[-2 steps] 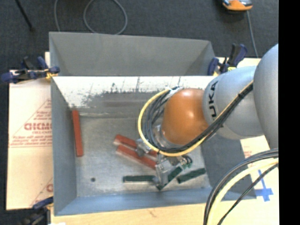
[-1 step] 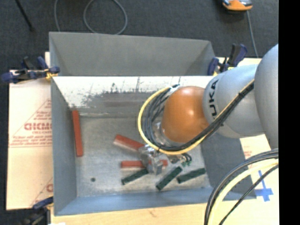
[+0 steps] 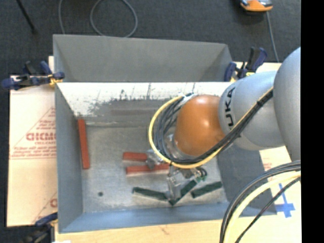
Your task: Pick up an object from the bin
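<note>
Along the left wall of the grey bin (image 3: 68, 151) lies a long orange-red bar (image 3: 83, 144), well apart from everything else. Toward the middle of the floor are two shorter red bars, the upper red bar (image 3: 134, 156) just above the lower red bar (image 3: 139, 170), whose right end runs in under the robot's wrist. Below them, near the front wall, a dark green strip (image 3: 149, 192) lies almost flat and points right toward the claw (image 3: 174, 185).

The claw is low over the spot where this strip meets other green pieces, including a second green strip (image 3: 206, 189) angled off to the right. The orange cover (image 3: 197, 125) and its cables hide much of it, so it cannot be told whether the claw is apart, together or clamped on anything.

The likely target is one of the green strips beneath it. The risk seems to lie in the crowding. The strips cross or touch there, so a closing grip could catch two at once, or pinch only an end and let the piece swing out. They also lie thin and flat, so the claw may slide over them.
</note>
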Robot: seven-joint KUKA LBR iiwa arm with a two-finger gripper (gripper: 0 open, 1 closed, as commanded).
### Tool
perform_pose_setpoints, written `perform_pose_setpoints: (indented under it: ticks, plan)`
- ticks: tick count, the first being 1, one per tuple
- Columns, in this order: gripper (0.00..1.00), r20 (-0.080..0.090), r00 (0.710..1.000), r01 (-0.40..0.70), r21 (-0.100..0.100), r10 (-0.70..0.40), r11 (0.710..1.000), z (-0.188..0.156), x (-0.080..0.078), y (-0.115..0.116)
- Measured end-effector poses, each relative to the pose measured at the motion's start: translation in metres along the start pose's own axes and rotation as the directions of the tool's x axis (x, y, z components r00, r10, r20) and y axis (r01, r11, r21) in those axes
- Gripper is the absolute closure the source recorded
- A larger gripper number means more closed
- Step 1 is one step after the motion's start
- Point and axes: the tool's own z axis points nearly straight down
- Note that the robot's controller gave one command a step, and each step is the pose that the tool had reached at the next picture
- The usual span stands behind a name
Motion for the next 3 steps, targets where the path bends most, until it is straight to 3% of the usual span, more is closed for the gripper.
perform_pose_setpoints:
  ticks: [1,2,3]
  plan:
    - [0.0,0.001,0.987,-0.162,0.0,0.162,0.987,0.005,-0.047,0.057]
    - [0.0,0.003,0.977,0.212,0.003,-0.212,0.977,-0.02,-0.079,0.053]
    - [1.0,0.0,0.978,0.209,-0.001,-0.209,0.978,-0.019,-0.078,0.054]
